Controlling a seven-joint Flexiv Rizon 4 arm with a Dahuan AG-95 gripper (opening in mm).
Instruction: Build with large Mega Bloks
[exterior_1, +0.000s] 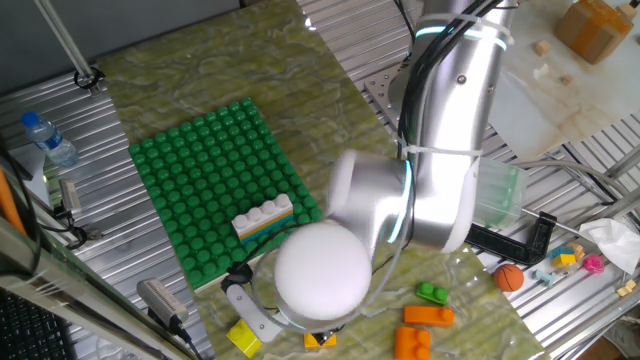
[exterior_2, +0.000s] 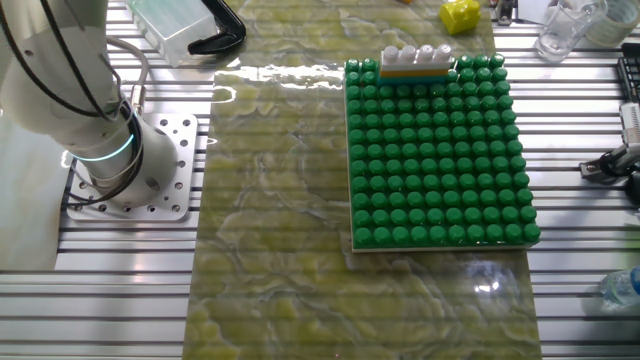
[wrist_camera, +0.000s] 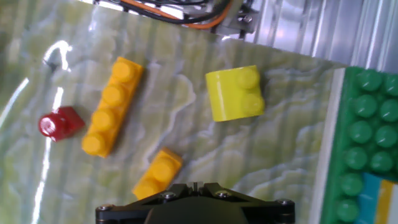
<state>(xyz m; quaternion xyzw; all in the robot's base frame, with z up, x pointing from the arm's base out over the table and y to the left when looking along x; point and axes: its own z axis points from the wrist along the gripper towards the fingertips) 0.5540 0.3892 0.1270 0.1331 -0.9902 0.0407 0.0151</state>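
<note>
In the hand view my gripper is shut with nothing between its fingers, hovering over the mat. Just left of it lies a short orange brick. Farther off are an orange four-stud brick and a yellow two-stud brick. On the second row from the edge of the green baseplate sits a stack with a white four-stud brick on top of orange and teal layers. The same stack shows on the baseplate in the other fixed view. The arm hides part of my gripper in one fixed view; in the other my gripper is out of frame.
A small red piece lies left of the long orange brick. Loose orange bricks and a green brick lie right of the arm, near an orange ball. A clear box stands behind the arm. A water bottle is far left.
</note>
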